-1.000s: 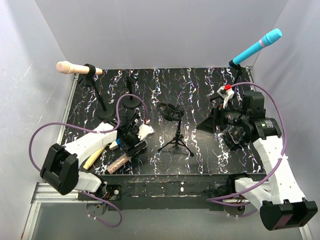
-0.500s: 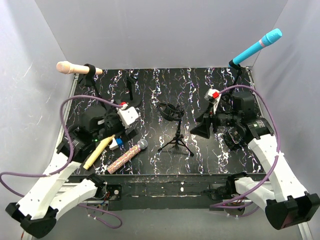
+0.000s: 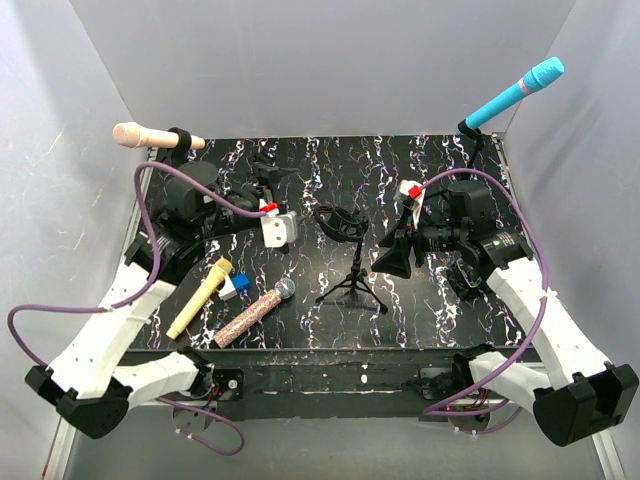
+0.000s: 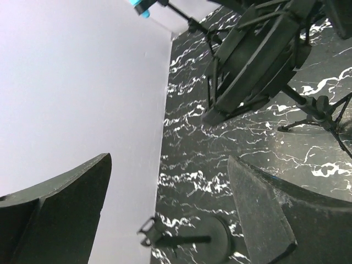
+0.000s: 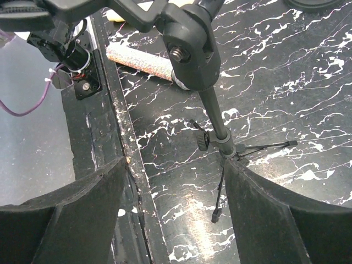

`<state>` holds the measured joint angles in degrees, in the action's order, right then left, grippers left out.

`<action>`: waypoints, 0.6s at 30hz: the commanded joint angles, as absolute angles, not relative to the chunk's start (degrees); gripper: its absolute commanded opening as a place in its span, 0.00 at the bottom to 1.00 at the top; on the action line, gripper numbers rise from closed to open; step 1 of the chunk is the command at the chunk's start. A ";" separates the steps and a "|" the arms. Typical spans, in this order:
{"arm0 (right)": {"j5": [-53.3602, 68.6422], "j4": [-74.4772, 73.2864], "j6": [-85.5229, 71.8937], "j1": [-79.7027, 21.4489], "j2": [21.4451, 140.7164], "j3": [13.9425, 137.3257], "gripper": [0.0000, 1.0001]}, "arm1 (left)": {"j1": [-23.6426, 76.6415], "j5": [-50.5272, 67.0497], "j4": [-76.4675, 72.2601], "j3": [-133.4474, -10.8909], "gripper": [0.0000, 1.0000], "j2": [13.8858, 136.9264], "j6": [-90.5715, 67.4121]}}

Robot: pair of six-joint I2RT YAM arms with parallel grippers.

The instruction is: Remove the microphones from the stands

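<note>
The black tripod stand stands mid-table, and its round shock mount holds nothing. A glitter microphone lies flat on the table to the stand's front left, free of both grippers. My left gripper hangs open and empty near the back, above a round-base stand; the shock mount is ahead of it. My right gripper is open just right of the tripod. In the right wrist view the stand's pole rises near my right fingertip, untouched.
A beige microphone sits clipped in a stand at the back left. A cyan microphone sits in a stand at the back right. A yellow microphone and a small blue-and-white block lie at the front left. The table's front edge is close.
My left gripper opened off the glitter microphone, which stays on the table, then rose and swung toward the back. My right gripper slid left, closer to the tripod.
</note>
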<state>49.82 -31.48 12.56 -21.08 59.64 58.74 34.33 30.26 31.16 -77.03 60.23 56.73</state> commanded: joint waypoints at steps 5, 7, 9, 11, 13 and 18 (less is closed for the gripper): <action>50.36 -31.81 10.90 -21.27 57.39 58.80 0.79 | 36.91 44.64 41.03 -83.58 0.83 65.47 78.81; 50.54 -32.87 10.90 -21.27 57.57 59.06 0.79 | 38.31 45.44 43.49 -84.90 0.82 66.18 81.20; 50.80 -33.05 10.55 -21.27 57.83 58.98 0.79 | 40.51 45.35 45.17 -86.22 0.81 67.23 81.83; 50.97 -32.00 9.59 -21.27 57.75 58.28 0.78 | 42.79 43.95 45.44 -86.84 0.79 68.20 81.74; 51.06 -30.77 8.09 -21.36 57.66 57.57 0.79 | 44.03 43.77 44.74 -87.18 0.76 68.82 81.57; 52.73 -32.78 7.12 -21.36 57.92 57.22 0.78 | 46.67 40.70 43.68 -88.33 0.58 71.27 79.54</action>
